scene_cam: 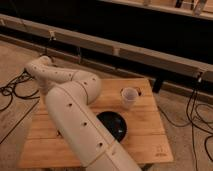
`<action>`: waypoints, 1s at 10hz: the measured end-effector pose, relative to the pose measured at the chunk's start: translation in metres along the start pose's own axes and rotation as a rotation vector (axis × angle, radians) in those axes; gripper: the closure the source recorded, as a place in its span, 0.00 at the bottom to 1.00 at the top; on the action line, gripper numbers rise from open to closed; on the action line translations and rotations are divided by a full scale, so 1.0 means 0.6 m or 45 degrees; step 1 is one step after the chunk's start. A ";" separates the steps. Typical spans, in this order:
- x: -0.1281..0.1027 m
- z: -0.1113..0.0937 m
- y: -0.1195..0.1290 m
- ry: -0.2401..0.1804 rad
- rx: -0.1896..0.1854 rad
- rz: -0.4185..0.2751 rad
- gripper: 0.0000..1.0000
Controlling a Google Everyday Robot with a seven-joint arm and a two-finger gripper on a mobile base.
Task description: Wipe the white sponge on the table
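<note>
The table (145,135) is a light wooden plank top in the middle of the camera view. My thick white arm (75,115) rises from the bottom edge, crosses the table's left half and bends at an elbow (42,70) beyond the far left corner. My gripper is hidden behind the arm. The white sponge is not visible either. A white cup (129,97) stands upright near the table's far right.
A black round disc (114,125) lies on the table beside the arm. Black cables lie on the floor at the left (12,92) and at the right (197,117). A long dark rail (125,50) runs behind the table.
</note>
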 end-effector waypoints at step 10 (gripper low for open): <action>0.131 0.031 -0.186 0.070 0.025 0.356 1.00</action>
